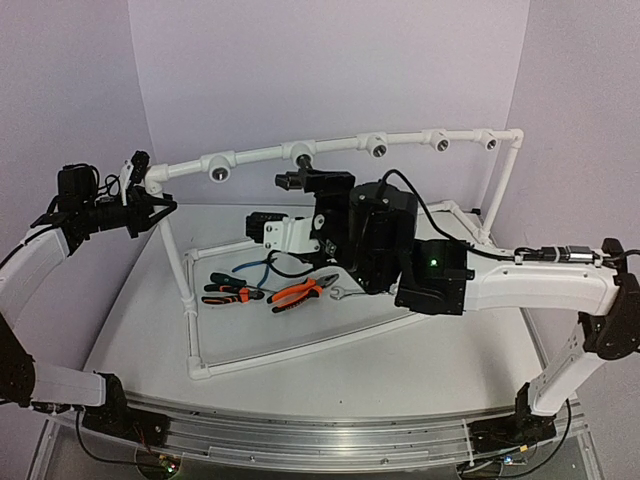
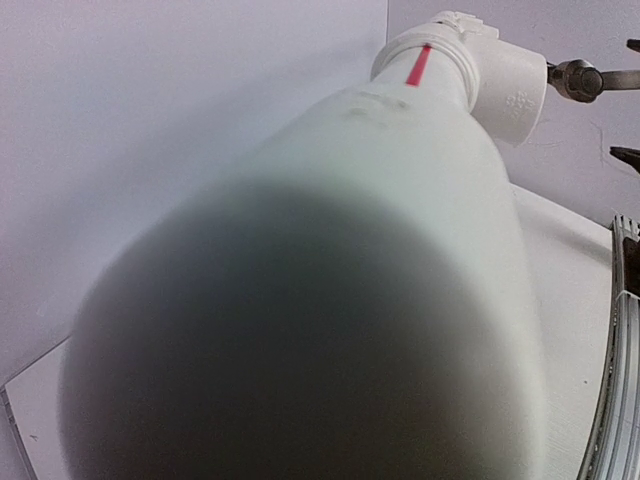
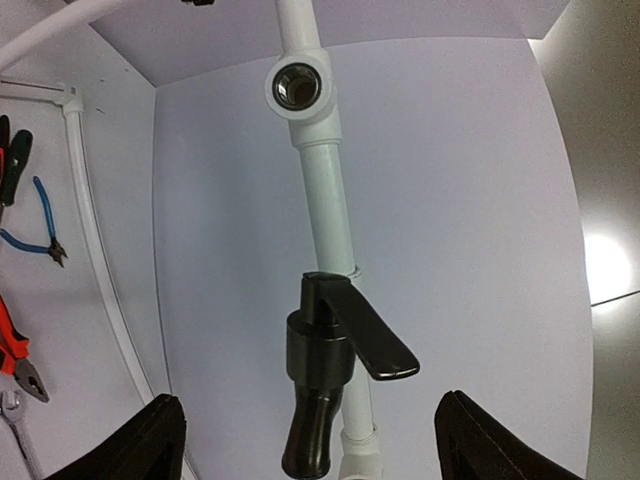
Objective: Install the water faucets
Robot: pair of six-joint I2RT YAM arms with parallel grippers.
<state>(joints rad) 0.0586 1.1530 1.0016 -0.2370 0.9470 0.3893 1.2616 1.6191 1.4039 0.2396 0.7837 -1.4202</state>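
Note:
The dark faucet (image 3: 325, 370) hangs on the white pipe rail (image 3: 325, 210), spout down and lever (image 3: 370, 340) angled right. In the top view the faucet (image 1: 291, 181) sits at the rail's second fitting from the left. My right gripper (image 3: 310, 400) is open, its black fingers (image 3: 150, 445) wide on both sides of the faucet and clear of it. An empty threaded tee (image 3: 293, 87) shows farther along the rail. My left gripper (image 1: 150, 208) is at the frame's left corner, shut on the pipe frame (image 2: 400, 200), which fills the left wrist view and hides the fingers.
On the white board inside the frame lie orange-handled pliers (image 1: 300, 292), black-and-orange pliers (image 1: 232, 292), blue cutters (image 1: 258, 268) and a silver wrench (image 1: 345, 293). Several more open tees (image 1: 440, 143) line the top rail. Purple walls close the back and sides.

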